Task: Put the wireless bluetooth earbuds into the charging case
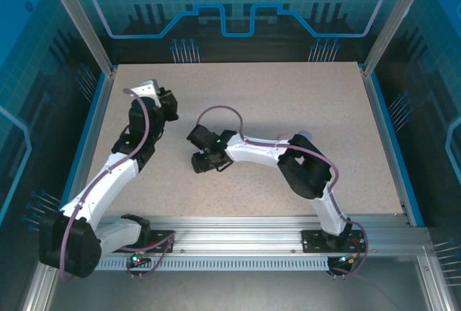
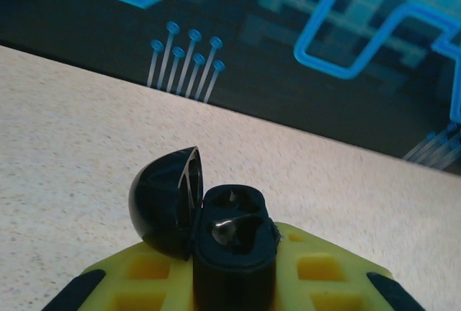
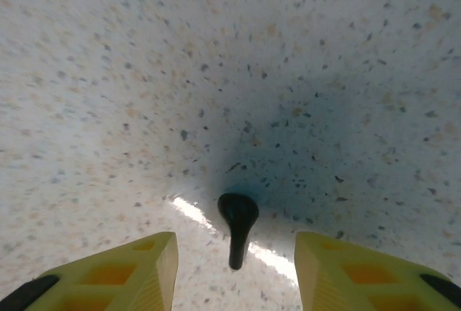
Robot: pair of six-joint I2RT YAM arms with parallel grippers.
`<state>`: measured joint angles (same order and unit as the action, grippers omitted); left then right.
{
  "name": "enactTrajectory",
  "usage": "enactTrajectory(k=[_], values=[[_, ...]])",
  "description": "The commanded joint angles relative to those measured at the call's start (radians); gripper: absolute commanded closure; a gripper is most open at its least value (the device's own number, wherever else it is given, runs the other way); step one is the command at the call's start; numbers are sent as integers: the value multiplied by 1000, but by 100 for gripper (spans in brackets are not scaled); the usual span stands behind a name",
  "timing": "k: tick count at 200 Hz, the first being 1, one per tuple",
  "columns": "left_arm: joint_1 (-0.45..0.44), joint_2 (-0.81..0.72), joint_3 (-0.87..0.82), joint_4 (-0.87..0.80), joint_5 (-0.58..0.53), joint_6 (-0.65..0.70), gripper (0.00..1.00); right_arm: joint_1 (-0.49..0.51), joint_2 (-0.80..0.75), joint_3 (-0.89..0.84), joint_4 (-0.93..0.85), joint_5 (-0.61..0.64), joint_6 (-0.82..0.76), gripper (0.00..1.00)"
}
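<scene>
My left gripper [image 2: 234, 286] is shut on the black charging case [image 2: 234, 242], which it holds upright between its yellow fingers [image 2: 144, 271]. The case's round lid [image 2: 166, 206] is swung open to the left. Something shiny sits in the near slot [image 2: 225, 230]; the far slot looks dark. In the top view the left gripper [image 1: 167, 106] is at the left of the table and the right gripper [image 1: 200, 160] near the middle, pointing down. My right gripper [image 3: 236, 257] is open just above the table, and a black stemmed earbud [image 3: 238, 224] lies between its fingers [image 3: 137, 271], touching neither.
The speckled tabletop [image 1: 288, 102] stretches to the back and the right of both arms. Blue frame rails [image 1: 382, 131] edge its sides, and a metal rail [image 1: 252, 242] with the arm bases runs along the near edge.
</scene>
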<state>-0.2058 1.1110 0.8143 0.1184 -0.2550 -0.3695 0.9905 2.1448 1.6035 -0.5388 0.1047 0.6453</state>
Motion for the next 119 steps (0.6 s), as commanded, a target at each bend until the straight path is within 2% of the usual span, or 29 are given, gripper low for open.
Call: enactTrajectory(k=[1, 52, 119], values=[[37, -48, -13, 34, 2, -68, 100, 24, 65, 82, -126, 84, -47, 54], [51, -68, -31, 42, 14, -73, 100, 52, 149, 179, -199, 139, -57, 56], [52, -73, -43, 53, 26, -69, 100, 62, 211, 240, -237, 141, -44, 61]])
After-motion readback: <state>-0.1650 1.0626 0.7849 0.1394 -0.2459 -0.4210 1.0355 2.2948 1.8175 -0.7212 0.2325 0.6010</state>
